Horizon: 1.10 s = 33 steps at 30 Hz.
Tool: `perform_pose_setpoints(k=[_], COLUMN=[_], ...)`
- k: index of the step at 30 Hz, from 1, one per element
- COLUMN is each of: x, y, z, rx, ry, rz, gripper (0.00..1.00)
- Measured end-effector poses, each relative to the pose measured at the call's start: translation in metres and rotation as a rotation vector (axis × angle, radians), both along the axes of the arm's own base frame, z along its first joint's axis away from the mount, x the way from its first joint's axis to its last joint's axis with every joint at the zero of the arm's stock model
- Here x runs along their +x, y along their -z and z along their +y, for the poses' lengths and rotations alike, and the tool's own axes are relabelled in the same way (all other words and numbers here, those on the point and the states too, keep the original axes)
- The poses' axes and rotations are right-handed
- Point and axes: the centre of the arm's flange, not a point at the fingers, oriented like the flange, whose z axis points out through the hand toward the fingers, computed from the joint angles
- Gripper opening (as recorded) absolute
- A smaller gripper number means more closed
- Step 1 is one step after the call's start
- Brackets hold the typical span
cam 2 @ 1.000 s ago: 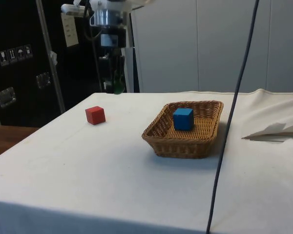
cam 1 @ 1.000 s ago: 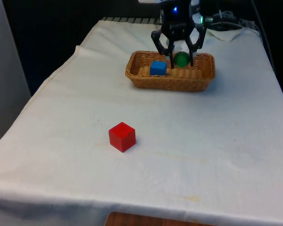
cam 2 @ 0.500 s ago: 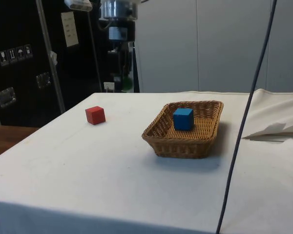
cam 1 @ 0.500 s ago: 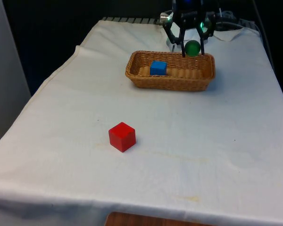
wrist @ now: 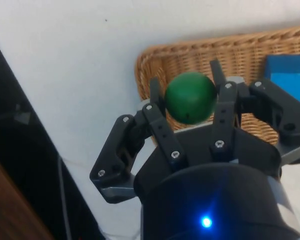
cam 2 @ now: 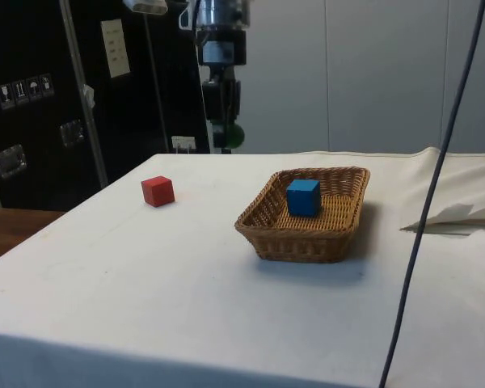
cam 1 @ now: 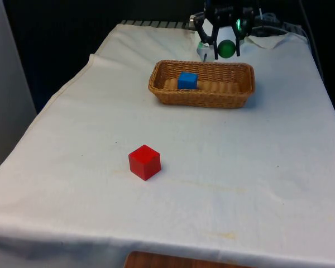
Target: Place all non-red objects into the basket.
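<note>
Currently, a white-clothed table (cam 1: 223,167) is seen with a rectangular woven wicker basket (cam 1: 234,94) in the upper middle of the front view, already holding a small blue cube (cam 1: 187,80). At the top of that view, just past the basket's far rim, the black two-finger gripper (cam 1: 225,49) is raised, its jaws closed on a small green ball (cam 1: 227,48), pinched across its widest part. The ball is judged light, rigid and smooth, so it may roll once released. A small red cube (cam 1: 144,162) lies at centre left.
</note>
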Motion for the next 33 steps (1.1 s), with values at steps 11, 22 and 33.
perform_pose_setpoints(k=[11,22,33], x=[-0.024,-0.05,-0.074], y=[0.002,0.017,0.041], z=[0.0,0.011,0.022], rx=[-0.025,-0.025,-0.031], ry=[0.005,0.022,0.035], rz=[0.01,0.009,-0.001], gripper=[0.0,0.0,0.0])
